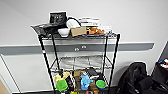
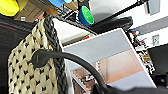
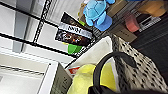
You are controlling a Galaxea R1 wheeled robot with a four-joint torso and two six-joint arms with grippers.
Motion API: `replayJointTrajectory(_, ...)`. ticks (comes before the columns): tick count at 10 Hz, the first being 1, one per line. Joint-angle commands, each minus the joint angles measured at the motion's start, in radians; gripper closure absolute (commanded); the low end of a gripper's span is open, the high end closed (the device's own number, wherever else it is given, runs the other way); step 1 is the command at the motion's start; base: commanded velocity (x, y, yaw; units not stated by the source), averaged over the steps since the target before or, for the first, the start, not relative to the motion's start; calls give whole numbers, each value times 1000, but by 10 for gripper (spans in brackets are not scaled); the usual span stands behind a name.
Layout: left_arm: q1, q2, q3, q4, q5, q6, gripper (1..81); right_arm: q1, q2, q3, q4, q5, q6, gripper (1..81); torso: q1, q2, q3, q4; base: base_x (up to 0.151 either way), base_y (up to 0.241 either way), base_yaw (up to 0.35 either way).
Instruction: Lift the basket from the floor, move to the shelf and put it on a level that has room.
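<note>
Shelf [image 1: 79, 60] stands straight ahead against the pale wall, close to the robot. Top tier is packed: white bowl [image 1: 63, 32], cardboard box [image 1: 78, 31], other clutter. Middle level [image 1: 81, 62] is a bare wire grid, room there. Lower tier is full of colourful items, incl. green lid [image 1: 101, 84] and blue toy [image 1: 85, 81]. Basket [image 2: 35, 65] shows large in both wrist views, off the carpet, lattice sides and braided rim close to the lower tier's contents; yellow item [image 3: 85, 80] lies inside it. Left gripper and right gripper: fingers only faintly made out, but both are closed or nearly so, most likely holding the basket by its handles. A black chair stands to the right of the shelf. Risk, as a judgement: basket sits low beside the crowded lower tier, so lifting could snag rim on wire or knock items; uneven hold could tip it and spill contents.
</note>
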Motion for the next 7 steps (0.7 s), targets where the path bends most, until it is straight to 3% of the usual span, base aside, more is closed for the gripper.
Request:
replayJointTrajectory(1, -119, -24, 94, 2, -54, 14, 811, 122, -3, 94, -14, -5, 6, 811, 0, 0, 0, 0, 112, 0, 0)
replayJointTrajectory(7, -119, -22, 100, 2, -54, 16, 811, 120, -7, 95, -14, -5, 6, 811, 0, 0, 0, 0, 112, 0, 0)
